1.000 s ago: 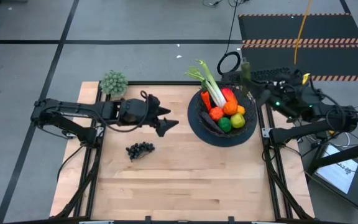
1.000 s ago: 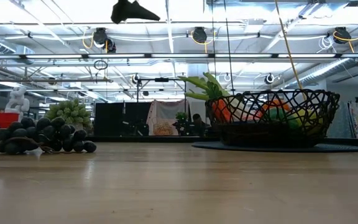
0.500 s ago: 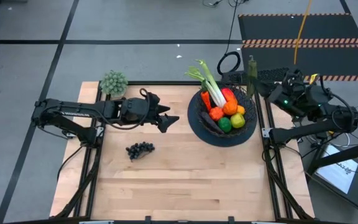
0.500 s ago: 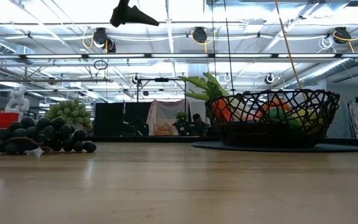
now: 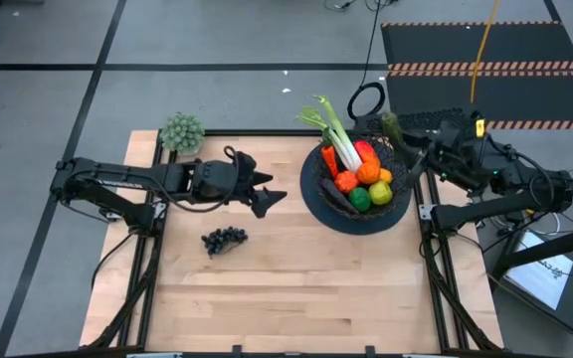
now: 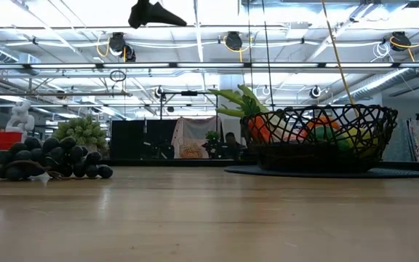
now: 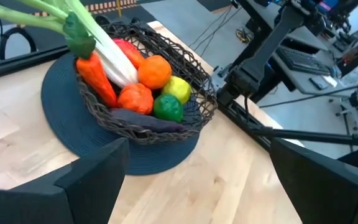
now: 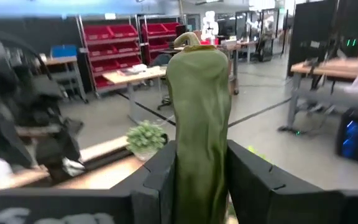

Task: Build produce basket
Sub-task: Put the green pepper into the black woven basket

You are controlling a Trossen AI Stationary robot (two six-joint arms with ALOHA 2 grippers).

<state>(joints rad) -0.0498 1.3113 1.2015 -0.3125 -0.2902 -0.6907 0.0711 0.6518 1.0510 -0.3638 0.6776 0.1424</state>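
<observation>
Between the right pincer's fingers stands the green pickle.

A wooden table carries dark grapes left of centre, a bushy clump at the far left corner, and a dark round mat far right.

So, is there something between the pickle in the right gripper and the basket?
Nothing visible. The right gripper holds the pickle at the basket's far right rim, with no object between them. The leek lies farther left.
</observation>
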